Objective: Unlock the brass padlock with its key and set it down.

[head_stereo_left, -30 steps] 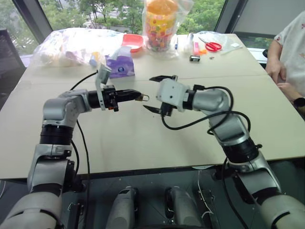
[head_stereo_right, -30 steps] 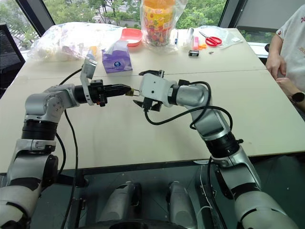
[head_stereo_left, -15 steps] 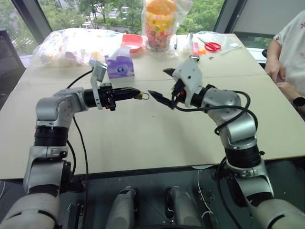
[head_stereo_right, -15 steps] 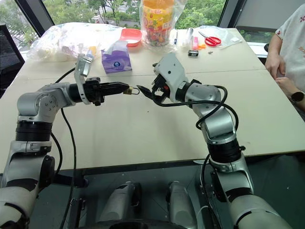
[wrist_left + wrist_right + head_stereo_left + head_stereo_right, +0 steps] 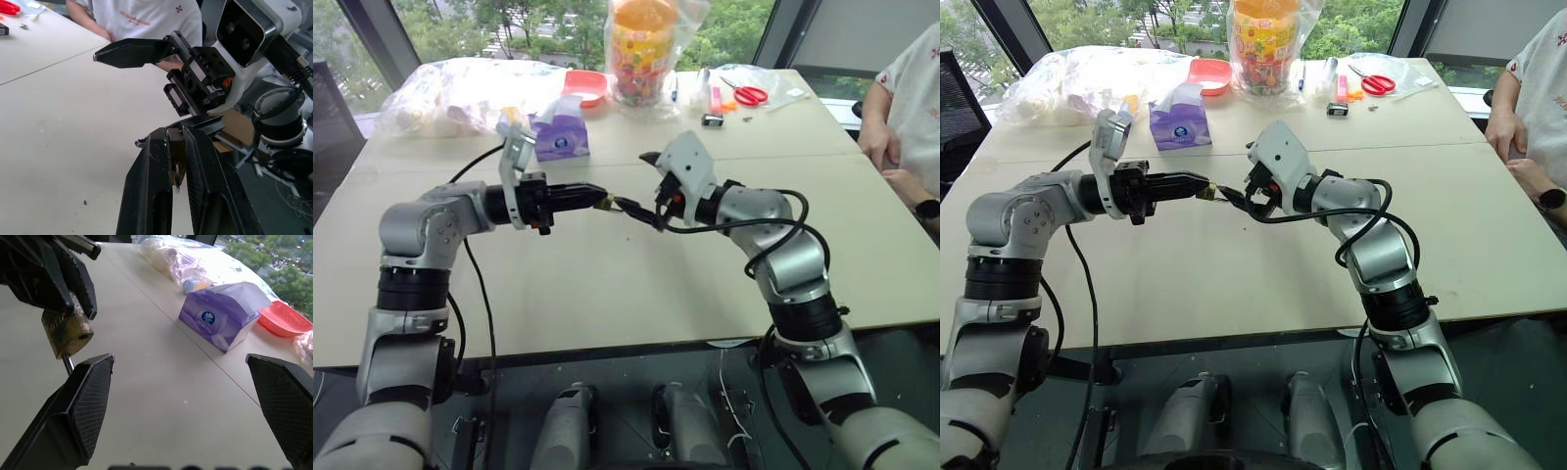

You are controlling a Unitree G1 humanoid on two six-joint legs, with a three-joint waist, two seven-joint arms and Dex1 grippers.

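I have the brass padlock [image 5: 67,333] pinched between the pressed-together fingers of the left gripper [image 5: 597,198], held level above the beige table [image 5: 607,284], just left of centre in the head views. In the right wrist view it hangs in the upper left of the frame, with a thin silvery stem showing below the brass body (the shackle). The right gripper [image 5: 646,186] stands spread wide, its lower finger [image 5: 73,411] just beside that stem and the upper one well clear. I cannot make out the key for certain in any view.

My judgement: the step in hand is pushing the shackle open with one fingertip of the open right gripper while the left steadies the lock. To do it well I want the lower finger tip set against the stem to push it, the right gripper left open, and the left grip firm so the lock does not swivel. A purple tissue box [image 5: 560,137] and red scissors [image 5: 744,94] lie at the top of the frame, well apart from the work
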